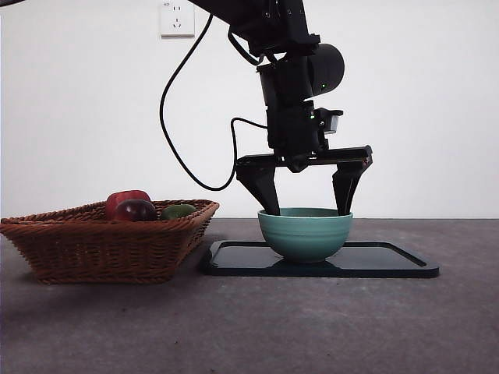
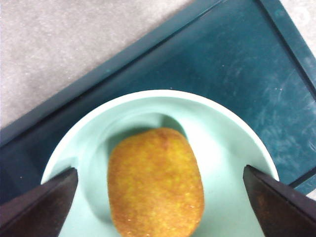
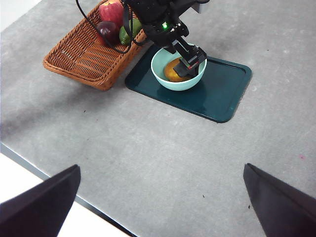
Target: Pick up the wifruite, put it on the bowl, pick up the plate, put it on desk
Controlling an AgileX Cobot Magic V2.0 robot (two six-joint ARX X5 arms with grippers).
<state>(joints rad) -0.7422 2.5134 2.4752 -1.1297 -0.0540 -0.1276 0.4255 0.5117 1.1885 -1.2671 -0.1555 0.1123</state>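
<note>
In the front view, the left gripper (image 1: 307,209) hangs from a dark arm that comes in from the top, its two black jaws spread wide, one tip at each side of the bowl's rim. The bowl (image 1: 305,234) is teal-green with faint ridges and stands on a dark tray (image 1: 390,261), toward the tray's 9 o'clock end. The tray lies flat on the desk (image 1: 249,327). Just beside the tray at 9 o'clock sits a wicker basket (image 1: 101,241) holding a red apple (image 1: 125,199), a dark purple-red fruit (image 1: 136,210) and a green fruit (image 1: 179,211). The fruit of the task cannot be seen from this low angle.

In the left wrist view, the orange-brown fruit (image 2: 155,185) lies on the floor of the bowl (image 2: 222,133), free of both jaws, which stand apart at either side of it without touching it. The tray (image 2: 237,64) shows beyond the bowl's rim.

In the right wrist view, the right gripper (image 3: 160,207) hovers high over the bare desk (image 3: 158,148), its jaws open and holding nothing. The bowl (image 3: 160,74) with the fruit (image 3: 172,73) lies far off at 12 o'clock, under the left gripper (image 3: 185,60), and the basket (image 3: 84,59) sits at about 10 o'clock from the bowl.
</note>
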